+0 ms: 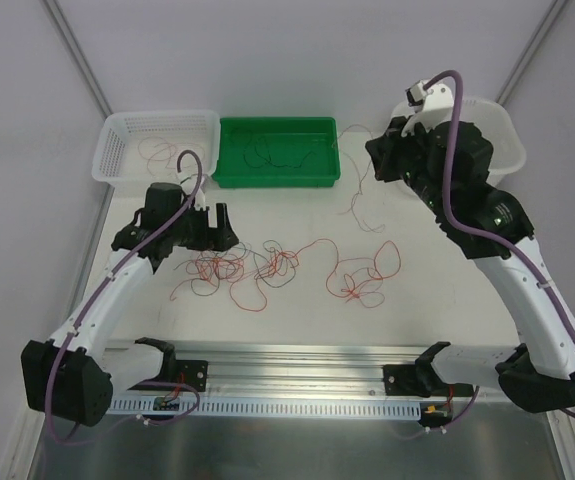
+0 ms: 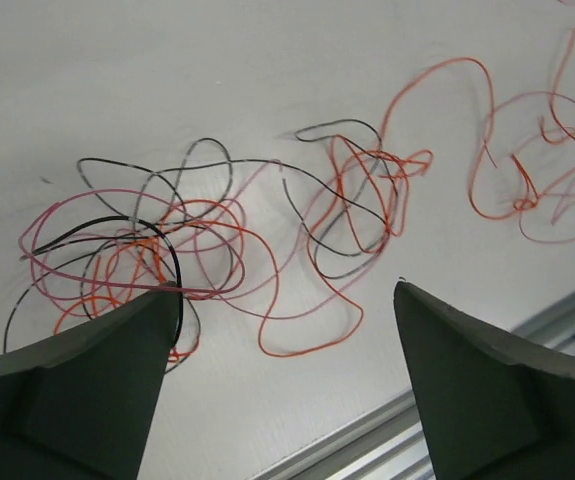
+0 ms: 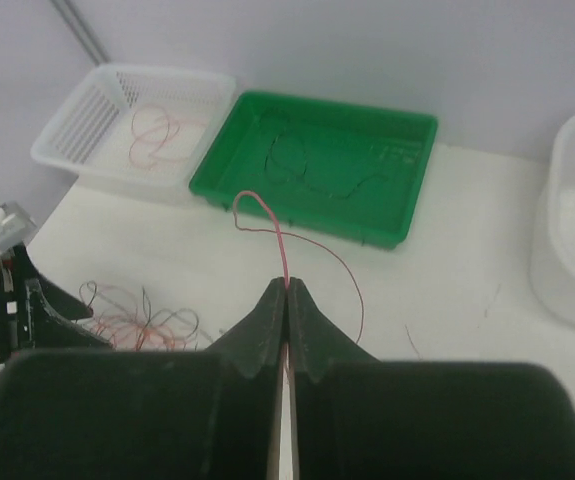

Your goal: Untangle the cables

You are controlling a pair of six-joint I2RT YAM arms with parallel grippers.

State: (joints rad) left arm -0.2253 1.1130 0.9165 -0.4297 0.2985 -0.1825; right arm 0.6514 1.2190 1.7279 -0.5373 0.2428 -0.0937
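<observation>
Item one: left gripper [image 2: 285, 290], jaws spread wide with nothing between them, hanging low over the main tangle [image 2: 137, 250] of cables, fingers at the knot's far edge (touching or just clear, I cannot tell). I take the wide spread as readiness to pick a strand. Item two: right gripper [image 3: 287, 300], fingers pressed together and pinching one pinkish-red cable [image 3: 279, 245], held high toward the far right of the table; I judge the height is meant to draw that strand free. Item three: a second, looser cluster [image 1: 362, 280] of orange-red loops, right of the main tangle. Item four: green tray [image 1: 277, 183] at the far edge, one dark cable [image 1: 267, 150] lying in it; white basket [image 1: 107, 165] just beside it, one orange-red cable [image 1: 157, 152] inside. Sorted by colour, I reckon, with most of the job left on the table.
</observation>
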